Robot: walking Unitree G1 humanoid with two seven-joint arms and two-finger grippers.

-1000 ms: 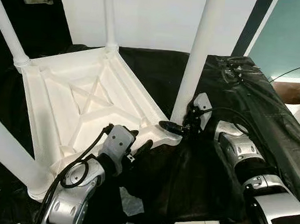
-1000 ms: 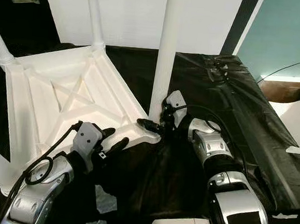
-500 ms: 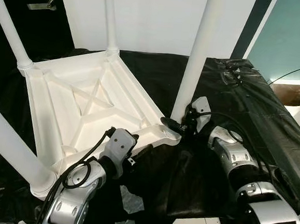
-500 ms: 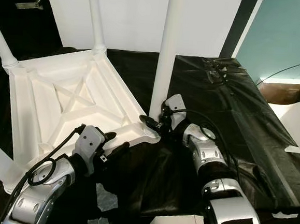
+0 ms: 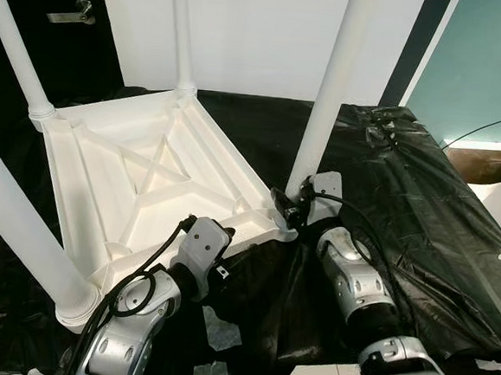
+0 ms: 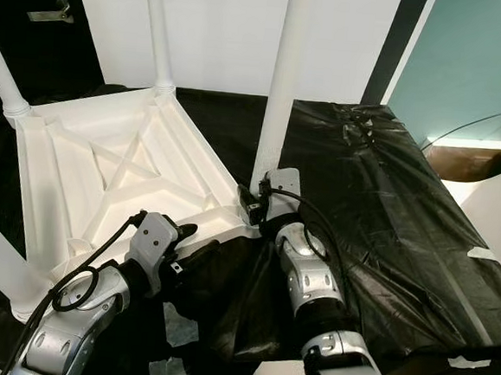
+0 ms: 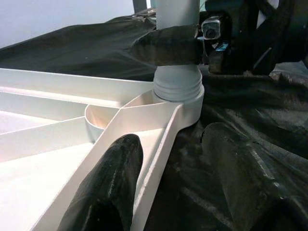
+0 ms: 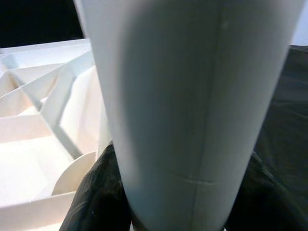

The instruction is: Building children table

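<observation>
The white table top point(image 5: 147, 179) lies upside down on a black plastic sheet point(image 5: 406, 191), its ribbed underside facing up. 4 legs rise from its corners.

The left gripper point(image 7: 168, 183) sits at the tabletop's near edge. Its 2 fingers are spread, 1 finger point(image 7: 108, 187) lying inside the frame against a rib and the other out on the sheet, so the side wall stands between them without being pinched. Just ahead of those fingertips is the corner socket, where the threaded end of the near-right leg point(image 5: 329, 89) sits with a few turns of thread exposed.

Over the last second the right gripper point(image 5: 290, 210) has turned partway round that leg, staying at its base, the forearm now running almost straight toward the corner. In the right wrist view the leg point(image 8: 192, 96) stands between 2 dark fingers point(image 8: 96, 192) that touch it on both sides, so the hand is clasped round it just above the threads. That looks like the same grasp at the end of a turn; the leg seems not fully screwed home.

The leg's long axis is upright, threaded end down in the socket and free end pointing up.
</observation>
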